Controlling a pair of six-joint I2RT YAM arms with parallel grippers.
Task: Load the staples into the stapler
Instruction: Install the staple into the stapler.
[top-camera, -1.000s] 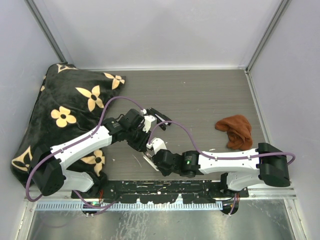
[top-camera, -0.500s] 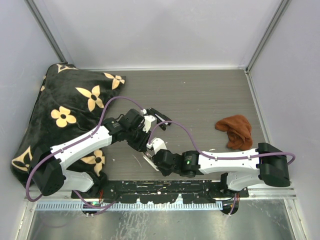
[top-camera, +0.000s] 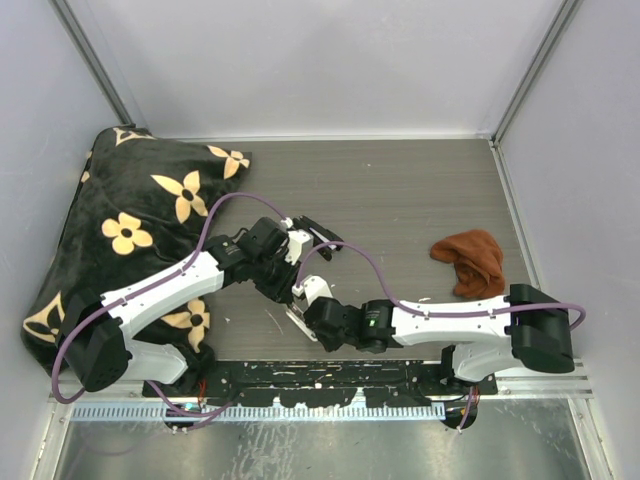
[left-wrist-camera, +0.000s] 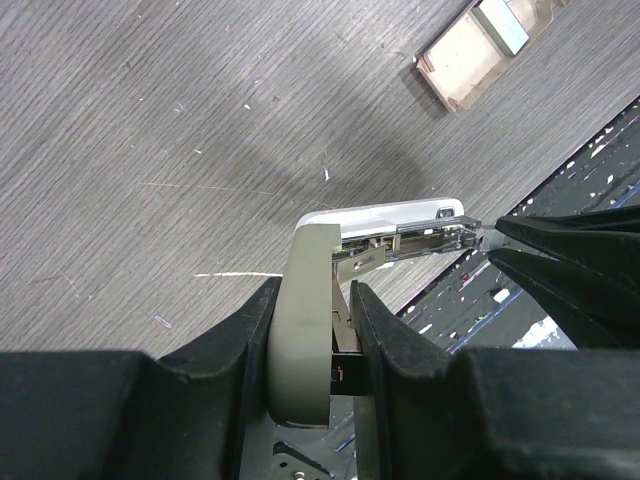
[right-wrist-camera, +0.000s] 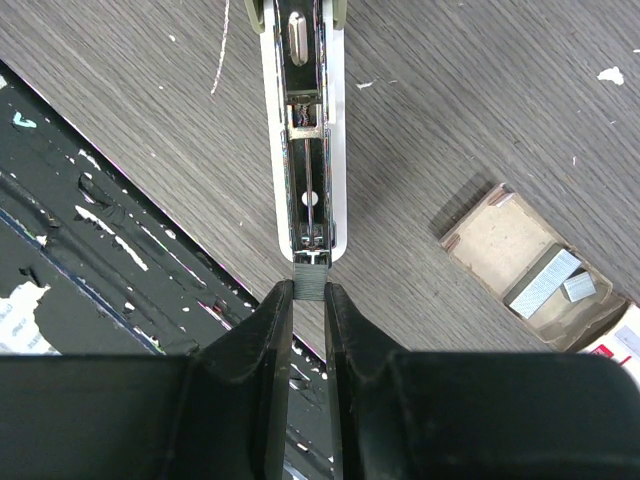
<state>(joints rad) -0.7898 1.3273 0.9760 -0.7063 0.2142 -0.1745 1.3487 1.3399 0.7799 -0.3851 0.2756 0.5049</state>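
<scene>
Beyond the flowered blanket (top-camera: 130, 220) on the left of the table (top-camera: 400, 190), the left gripper (left-wrist-camera: 312, 292) is clamped on the cream-green arm of the stapler (left-wrist-camera: 305, 340), holding it swung open so the white base lies out toward the right arm; the magazine channel (right-wrist-camera: 305, 130) faces up, its long axis running straight away from the right gripper (right-wrist-camera: 309, 292); that gripper is pinched on a short grey staple strip (right-wrist-camera: 311, 276), held just at the channel's near end and, as far as I can judge, in line with it, so the coming move looks like a straight push along that axis; the right arm is clearly the nearer one; whether the strip already touches or has entered the rail cannot be told, and from above both wrists hide it; further right lies the cardboard box (right-wrist-camera: 500, 245), open, with spare strips (right-wrist-camera: 545, 278) inside, partly cut off by the frame; a brown cloth (top-camera: 472, 260) sits well apart.
</scene>
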